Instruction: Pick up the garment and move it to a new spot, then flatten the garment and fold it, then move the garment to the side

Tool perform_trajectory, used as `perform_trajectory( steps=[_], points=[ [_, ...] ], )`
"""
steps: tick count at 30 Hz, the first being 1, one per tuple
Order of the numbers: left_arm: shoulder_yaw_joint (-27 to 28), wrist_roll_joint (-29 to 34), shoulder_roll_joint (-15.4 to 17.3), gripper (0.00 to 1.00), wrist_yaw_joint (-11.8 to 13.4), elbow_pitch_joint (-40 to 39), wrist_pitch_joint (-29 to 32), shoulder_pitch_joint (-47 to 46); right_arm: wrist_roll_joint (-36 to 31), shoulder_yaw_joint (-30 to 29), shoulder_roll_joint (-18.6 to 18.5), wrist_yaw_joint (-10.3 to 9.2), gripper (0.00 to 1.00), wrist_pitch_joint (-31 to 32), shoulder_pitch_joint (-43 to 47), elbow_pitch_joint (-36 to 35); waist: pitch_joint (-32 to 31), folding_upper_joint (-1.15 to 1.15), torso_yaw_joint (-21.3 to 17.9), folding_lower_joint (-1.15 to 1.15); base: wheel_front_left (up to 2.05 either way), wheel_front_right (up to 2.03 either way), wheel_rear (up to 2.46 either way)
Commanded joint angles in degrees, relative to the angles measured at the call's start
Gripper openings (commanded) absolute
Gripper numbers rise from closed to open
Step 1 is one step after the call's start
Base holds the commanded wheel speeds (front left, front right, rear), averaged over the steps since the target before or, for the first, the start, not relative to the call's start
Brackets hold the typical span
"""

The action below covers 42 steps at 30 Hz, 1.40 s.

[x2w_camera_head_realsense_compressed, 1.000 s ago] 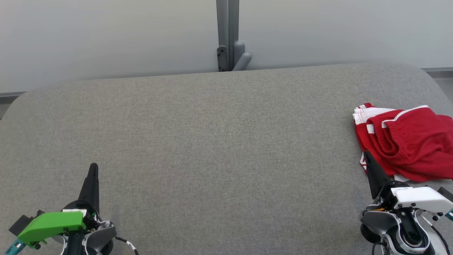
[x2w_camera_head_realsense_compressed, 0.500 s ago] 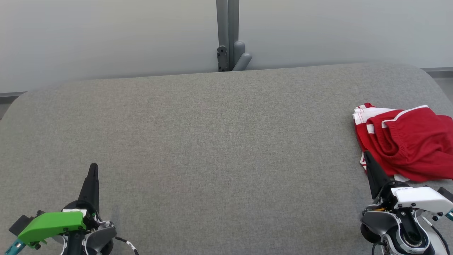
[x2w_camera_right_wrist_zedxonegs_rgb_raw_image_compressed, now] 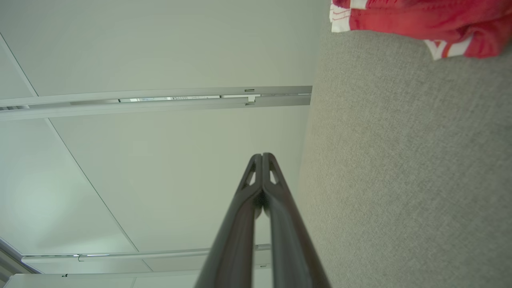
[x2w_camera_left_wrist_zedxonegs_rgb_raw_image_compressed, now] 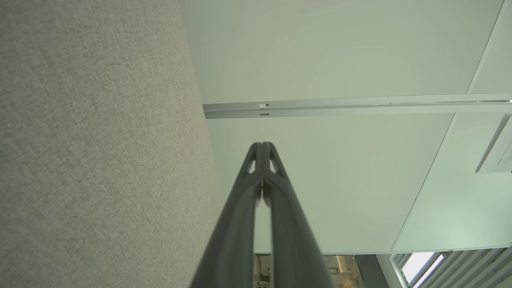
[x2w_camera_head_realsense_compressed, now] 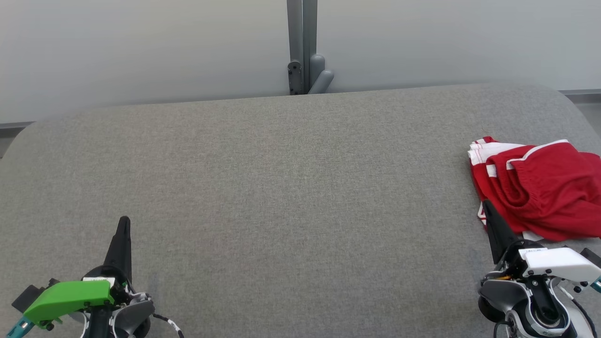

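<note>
Left gripper: you see it at the lower left of the head view, its two dark fingers pressed together to one point, clenched on nothing.
Right gripper: you find it at the lower right of the head view, clenched too, with nothing between the fingers; in its wrist view the tips meet.
Garment: red with white stripes, folded into a loose bundle at the right edge of the head view, partly cut by the frame.
Gap to the cloth: in the head view the right tip is just beside the bundle's lower left edge; in the right wrist view the cloth is at the upper right corner, apart from the tips.
Table: a grey fabric surface with rounded corners, under both grippers and the bundle.
Background: a grey post at the top centre, before a pale wall.
</note>
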Motion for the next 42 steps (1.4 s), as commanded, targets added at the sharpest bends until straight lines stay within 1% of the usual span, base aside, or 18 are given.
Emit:
perform_trajectory(
  steps=[1,42],
  points=[
    [0.02,-0.16,0.36,0.00,-0.37,-0.21,0.18,-0.64,0.38,-0.07,-0.28,0.02,0.00,0.15,0.60,-0.30,0.00,0.00,0.00,0.00,0.00,0.00,0.00],
    [0.01,-0.15,0.36,0.00,-0.38,-0.21,0.17,-0.64,0.38,-0.07,-0.28,0.02,0.00,0.14,0.60,-0.30,0.00,0.00,0.00,0.00,0.00,0.00,0.00]
  ],
)
